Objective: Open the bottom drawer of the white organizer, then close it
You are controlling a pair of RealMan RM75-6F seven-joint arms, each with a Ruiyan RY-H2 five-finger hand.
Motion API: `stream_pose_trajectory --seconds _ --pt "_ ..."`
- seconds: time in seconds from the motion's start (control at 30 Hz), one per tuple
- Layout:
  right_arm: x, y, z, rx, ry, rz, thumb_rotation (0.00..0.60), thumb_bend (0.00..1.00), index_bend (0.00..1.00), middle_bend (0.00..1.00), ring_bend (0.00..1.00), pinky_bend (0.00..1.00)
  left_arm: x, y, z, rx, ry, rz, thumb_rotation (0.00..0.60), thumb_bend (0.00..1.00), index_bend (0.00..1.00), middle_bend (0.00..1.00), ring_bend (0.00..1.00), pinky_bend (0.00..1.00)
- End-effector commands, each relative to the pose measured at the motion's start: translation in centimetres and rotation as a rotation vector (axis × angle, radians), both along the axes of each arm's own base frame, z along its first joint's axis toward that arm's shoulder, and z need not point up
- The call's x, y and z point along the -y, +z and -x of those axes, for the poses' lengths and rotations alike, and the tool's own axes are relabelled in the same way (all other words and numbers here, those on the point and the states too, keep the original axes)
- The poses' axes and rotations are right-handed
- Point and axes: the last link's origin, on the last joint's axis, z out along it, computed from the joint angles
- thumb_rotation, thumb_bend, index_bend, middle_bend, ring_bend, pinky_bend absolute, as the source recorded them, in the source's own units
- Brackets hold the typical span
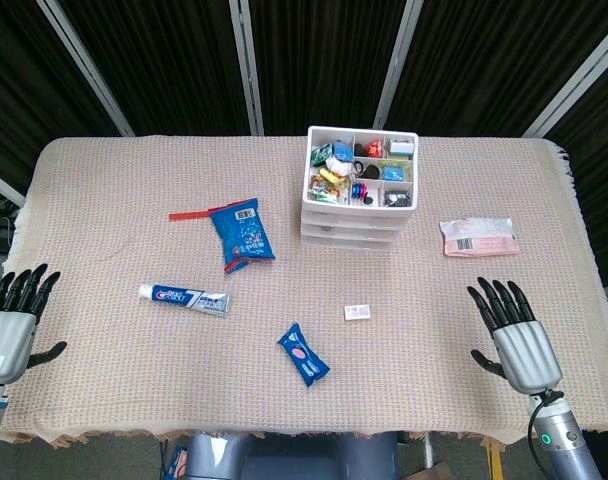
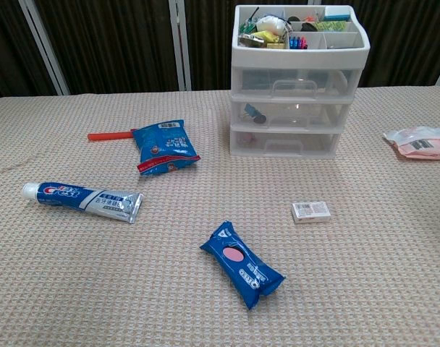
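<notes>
The white organizer [image 1: 359, 190] [image 2: 296, 83] stands at the back middle of the table, with three drawers and a top tray full of small items. Its bottom drawer [image 2: 285, 143] [image 1: 350, 239] is pushed in, its handle facing me. My left hand [image 1: 14, 322] hovers at the table's near left edge, fingers spread, holding nothing. Over at the near right edge my right hand [image 1: 514, 335] also has its fingers spread and empty, far from the organizer. Neither hand shows in the chest view.
On the woven cloth lie a blue snack bag [image 1: 242, 233] [image 2: 163, 147], a red strip [image 1: 189, 214], a toothpaste tube [image 1: 184, 298] [image 2: 81, 200], a blue wrapped bar [image 1: 303, 355] [image 2: 242, 263], a small white box [image 1: 358, 312] [image 2: 310, 211] and a pink packet [image 1: 478, 237] [image 2: 421, 142].
</notes>
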Motion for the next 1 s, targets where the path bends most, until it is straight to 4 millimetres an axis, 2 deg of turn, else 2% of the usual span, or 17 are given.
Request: stream_pose_trajectory --seconds 0.03,0.6,0.67,0.73,0.8,0.87,1.0 --pt "0.0 0.0 0.0 0.0 0.0 0.001 0.6 0.06 0.03 0.0 0.0 0.05 0.0 0.0 0.0 -0.001 0.0 0.0 0.6 0.11 0.03 0.0 0.0 0.0" --pt "0.0 0.0 0.0 0.018 -0.017 -0.008 0.6 0.06 0.04 0.0 0.0 0.05 -0.1 -0.1 0.0 -0.003 -0.002 0.004 0.6 0.11 0.03 0.0 0.0 0.0" --pt "-0.1 0.0 -0.2 0.028 -0.018 -0.01 0.6 0.06 0.05 0.03 0.01 0.07 -0.1 -0.1 0.1 -0.004 0.0 0.003 0.6 0.11 0.03 0.0 0.0 0.0" --pt "-0.1 0.1 -0.5 0.056 -0.018 -0.008 0.6 0.08 0.06 0.11 0.09 0.16 -0.1 -0.1 0.0 -0.002 -0.001 0.001 0.6 0.11 0.03 0.0 0.0 0.0" --pt "-0.1 0.2 -0.8 0.083 -0.018 -0.001 0.6 0.09 0.09 0.29 0.3 0.39 0.0 -0.1 -0.2 -0.004 -0.011 0.0 0.6 0.1 0.03 0.0 0.0 0.0" --pt "0.2 0.4 -1.1 0.125 -0.024 0.009 0.6 0.1 0.1 0.43 0.45 0.52 0.1 -0.2 -0.2 -0.006 -0.018 0.002 0.6 0.11 0.03 0.0 0.0 0.0" --pt "1.1 0.1 -1.8 0.259 -0.093 -0.015 0.6 0.15 0.1 0.58 0.6 0.62 0.1 -0.1 -0.2 0.0 -0.02 -0.007 0.6 0.1 0.03 0.0 0.0 0.0"
